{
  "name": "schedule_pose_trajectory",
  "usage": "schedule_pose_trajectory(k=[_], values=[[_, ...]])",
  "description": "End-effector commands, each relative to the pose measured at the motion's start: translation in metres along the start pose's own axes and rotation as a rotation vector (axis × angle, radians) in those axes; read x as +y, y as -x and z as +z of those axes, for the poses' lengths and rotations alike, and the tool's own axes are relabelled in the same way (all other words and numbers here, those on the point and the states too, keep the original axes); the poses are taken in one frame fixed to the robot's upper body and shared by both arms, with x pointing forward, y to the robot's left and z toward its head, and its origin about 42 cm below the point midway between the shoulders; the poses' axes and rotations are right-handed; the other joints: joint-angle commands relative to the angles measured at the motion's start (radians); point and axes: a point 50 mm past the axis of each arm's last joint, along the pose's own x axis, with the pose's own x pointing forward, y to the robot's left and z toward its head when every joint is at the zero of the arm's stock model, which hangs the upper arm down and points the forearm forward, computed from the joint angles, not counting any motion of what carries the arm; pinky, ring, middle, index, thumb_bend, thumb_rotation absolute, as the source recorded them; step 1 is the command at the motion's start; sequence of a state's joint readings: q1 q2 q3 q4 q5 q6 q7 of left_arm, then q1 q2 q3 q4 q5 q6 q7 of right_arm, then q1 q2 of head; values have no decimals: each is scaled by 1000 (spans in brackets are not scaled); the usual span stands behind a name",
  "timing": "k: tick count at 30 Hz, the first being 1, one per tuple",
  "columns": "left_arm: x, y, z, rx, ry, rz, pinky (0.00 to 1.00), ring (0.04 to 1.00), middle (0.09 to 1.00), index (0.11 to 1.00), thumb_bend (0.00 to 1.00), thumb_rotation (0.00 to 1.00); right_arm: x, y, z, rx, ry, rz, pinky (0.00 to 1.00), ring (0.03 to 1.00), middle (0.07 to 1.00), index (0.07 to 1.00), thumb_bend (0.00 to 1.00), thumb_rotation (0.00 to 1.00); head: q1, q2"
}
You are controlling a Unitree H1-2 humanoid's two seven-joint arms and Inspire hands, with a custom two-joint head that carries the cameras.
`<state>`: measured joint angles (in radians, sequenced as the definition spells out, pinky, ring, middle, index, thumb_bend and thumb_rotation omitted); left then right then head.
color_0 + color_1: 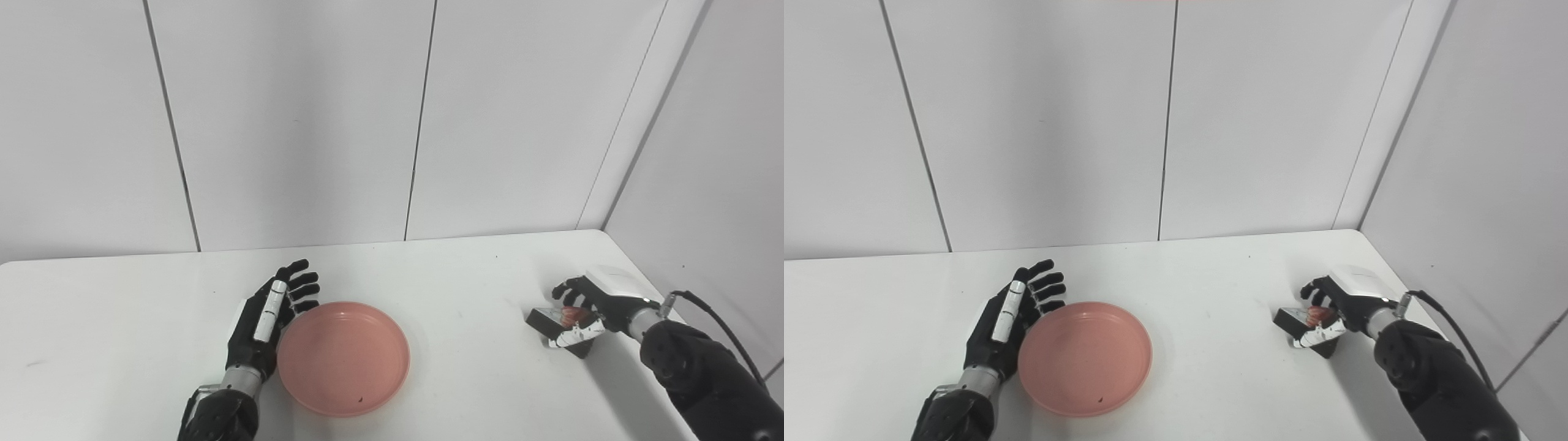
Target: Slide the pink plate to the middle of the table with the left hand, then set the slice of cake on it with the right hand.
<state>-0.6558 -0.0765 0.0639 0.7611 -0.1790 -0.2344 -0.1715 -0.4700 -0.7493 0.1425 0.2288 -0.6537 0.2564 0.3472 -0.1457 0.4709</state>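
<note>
The pink plate (pixel 343 356) lies flat on the white table (pixel 465 282), near its front and a little left of centre. My left hand (pixel 269 318) stands on edge along the plate's left rim, palm toward it, fingers spread and holding nothing. At the far right, the slice of cake (pixel 560 324), dark brown with a red topping, rests on the table. My right hand (pixel 591 306) has its fingers and thumb still part open around the slice from the right, so part of the slice is hidden.
The table's right edge runs close beside my right arm (pixel 704 373), with a black cable (pixel 723 324) looping over it. Grey wall panels rise right behind the table's far edge. A small dark speck (pixel 360 400) sits inside the plate near its front rim.
</note>
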Motion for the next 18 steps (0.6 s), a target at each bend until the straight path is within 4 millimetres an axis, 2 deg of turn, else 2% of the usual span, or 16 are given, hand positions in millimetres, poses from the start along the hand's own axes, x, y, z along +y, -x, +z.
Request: schedule_pose_trajectory(k=[1, 5, 11, 13, 15, 18], values=[[10, 22, -33, 117, 15, 29, 638, 726, 724, 727, 694, 809, -31, 3, -6, 15, 22, -81, 528, 627, 706, 707, 1000, 359, 1, 1], [10, 22, -33, 121, 12, 31, 640, 724, 725, 729, 697, 811, -29, 3, -7, 19, 14, -74, 536, 636, 715, 706, 1000, 362, 1, 2], [11, 22, -33, 125, 10, 30, 647, 727, 723, 726, 697, 812, -27, 3, -6, 18, 6, -76, 502, 592, 683, 701, 1000, 374, 0, 3], [11, 22, -33, 125, 9, 30, 644, 726, 725, 725, 700, 816, -27, 3, -5, 25, -17, -85, 356, 450, 583, 687, 1000, 348, 0, 3], [11, 22, -33, 126, 9, 30, 641, 723, 722, 722, 706, 813, -28, 4, -3, 35, -26, -91, 266, 351, 507, 670, 1000, 310, 0, 3], [11, 22, -33, 126, 10, 27, 647, 723, 722, 728, 709, 815, -28, 3, -1, 38, -22, -95, 250, 321, 441, 626, 948, 235, 0, 4]])
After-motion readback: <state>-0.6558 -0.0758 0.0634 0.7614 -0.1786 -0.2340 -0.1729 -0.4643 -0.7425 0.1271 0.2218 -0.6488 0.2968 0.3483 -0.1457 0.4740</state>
